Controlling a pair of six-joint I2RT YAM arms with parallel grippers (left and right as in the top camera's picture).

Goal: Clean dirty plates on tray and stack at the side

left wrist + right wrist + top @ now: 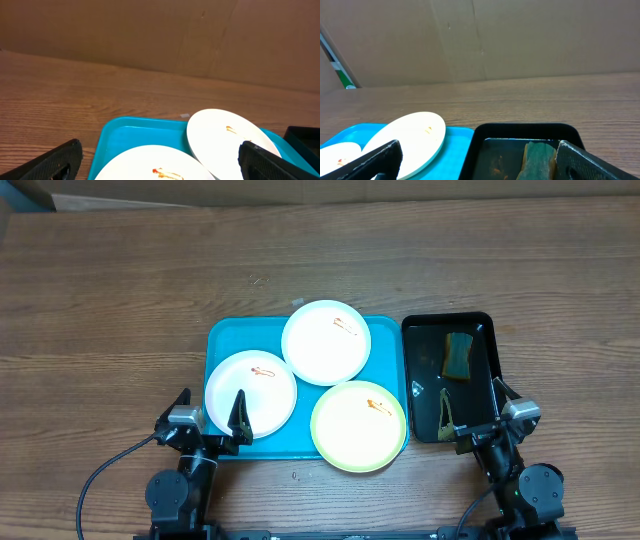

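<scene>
Plates (326, 343) all three smeared on tray (224, 338) | sponge (459, 355) untouched | my left gripper (210, 406), right gripper (472, 403) wide, empty | none stacked

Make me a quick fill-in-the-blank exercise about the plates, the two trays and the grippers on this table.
1. The turquoise tray holds one yellow-green plate and ___ white plates.
2. The sponge lies in the smaller tray, whose colour is ___.
3. The left gripper and the right gripper hold nothing, and the jaws of both stand ___.

Missing words: two; black; open.
</scene>
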